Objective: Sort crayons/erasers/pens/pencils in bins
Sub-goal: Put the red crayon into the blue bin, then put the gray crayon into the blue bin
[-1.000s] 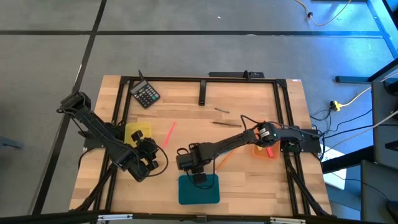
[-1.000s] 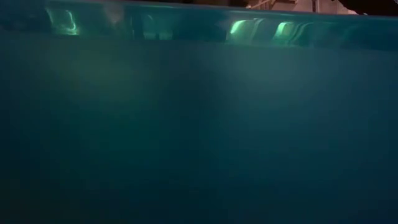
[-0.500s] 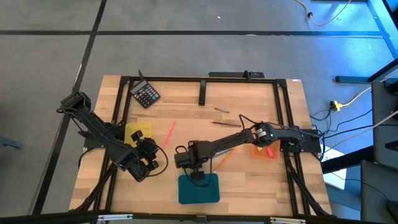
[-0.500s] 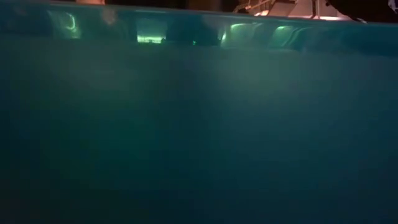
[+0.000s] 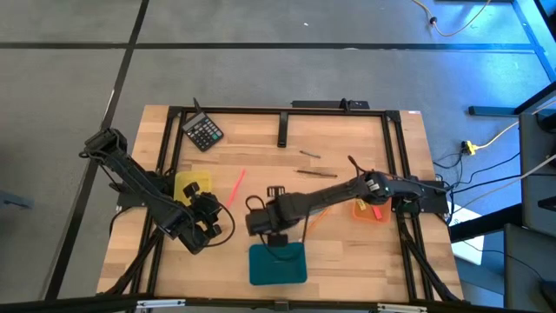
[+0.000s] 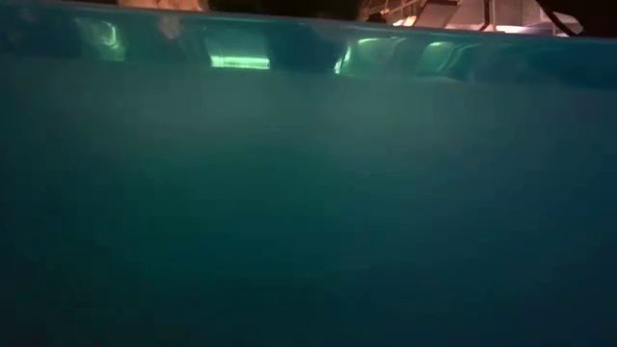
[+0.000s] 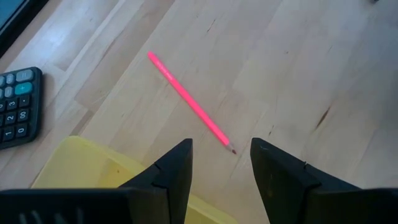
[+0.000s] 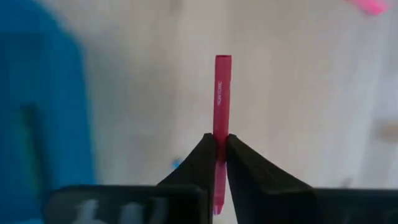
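Beside the teal bin (image 5: 278,265), right tool (image 8: 217,163) pinching a red crayon (image 8: 221,93) has lifted slightly

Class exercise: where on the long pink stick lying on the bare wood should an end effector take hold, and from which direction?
Grip the pink stick near its middle, coming straight down, fingers across its width. It lies flat and thin, with bare wood on both sides.

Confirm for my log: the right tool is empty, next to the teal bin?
Not empty. The right wrist view shows the right tool shut on a short red crayon. It is indeed next to the teal bin, as the high view shows.
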Robot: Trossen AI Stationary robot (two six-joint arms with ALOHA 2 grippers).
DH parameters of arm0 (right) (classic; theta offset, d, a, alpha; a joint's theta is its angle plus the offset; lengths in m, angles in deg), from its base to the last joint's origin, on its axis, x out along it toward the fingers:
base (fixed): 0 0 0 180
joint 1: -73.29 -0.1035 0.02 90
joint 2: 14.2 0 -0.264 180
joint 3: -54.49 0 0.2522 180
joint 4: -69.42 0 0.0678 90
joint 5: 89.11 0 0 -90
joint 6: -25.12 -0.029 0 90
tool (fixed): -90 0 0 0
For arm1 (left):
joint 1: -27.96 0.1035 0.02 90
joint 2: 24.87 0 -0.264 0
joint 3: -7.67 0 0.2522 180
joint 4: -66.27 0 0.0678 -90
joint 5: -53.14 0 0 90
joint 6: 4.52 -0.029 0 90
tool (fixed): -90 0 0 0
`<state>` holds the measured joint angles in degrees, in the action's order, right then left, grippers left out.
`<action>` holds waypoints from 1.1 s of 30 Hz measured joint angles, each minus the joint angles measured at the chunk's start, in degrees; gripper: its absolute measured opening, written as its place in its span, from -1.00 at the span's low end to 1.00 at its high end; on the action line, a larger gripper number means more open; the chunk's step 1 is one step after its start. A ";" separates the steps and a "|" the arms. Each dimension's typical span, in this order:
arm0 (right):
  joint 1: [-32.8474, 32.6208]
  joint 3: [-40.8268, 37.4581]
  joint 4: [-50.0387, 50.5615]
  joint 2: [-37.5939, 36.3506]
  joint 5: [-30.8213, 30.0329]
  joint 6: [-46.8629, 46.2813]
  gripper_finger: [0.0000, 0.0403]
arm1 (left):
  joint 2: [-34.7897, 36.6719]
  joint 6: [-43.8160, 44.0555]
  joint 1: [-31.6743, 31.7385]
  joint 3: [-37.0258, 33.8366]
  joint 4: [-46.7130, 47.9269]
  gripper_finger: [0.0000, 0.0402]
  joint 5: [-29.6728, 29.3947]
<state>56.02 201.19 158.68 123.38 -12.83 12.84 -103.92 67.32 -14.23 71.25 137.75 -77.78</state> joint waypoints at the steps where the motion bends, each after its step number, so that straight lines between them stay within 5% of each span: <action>1: -0.74 -0.03 0.38 -0.06 0.96 -1.27 -0.82 | 0.00 0.00 0.00 0.00 -0.01 -0.22 -0.02; 11: -9.75 -0.06 -6.20 -0.42 11.08 -5.64 -0.83 | 0.00 -0.34 0.00 0.00 -1.46 -0.22 -1.04; 22: -13.45 -3.59 -10.64 -0.55 10.26 -13.55 -0.71 | 0.00 -0.45 0.04 0.00 -5.94 -0.22 -1.58; 33: -14.03 -6.91 -9.84 -0.57 5.86 -16.21 -0.25 | -1.22 0.07 -3.24 -0.93 -9.12 -0.22 -4.00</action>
<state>42.00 194.29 148.84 122.81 -6.97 -3.36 -105.14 67.38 -17.48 70.32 128.62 -81.78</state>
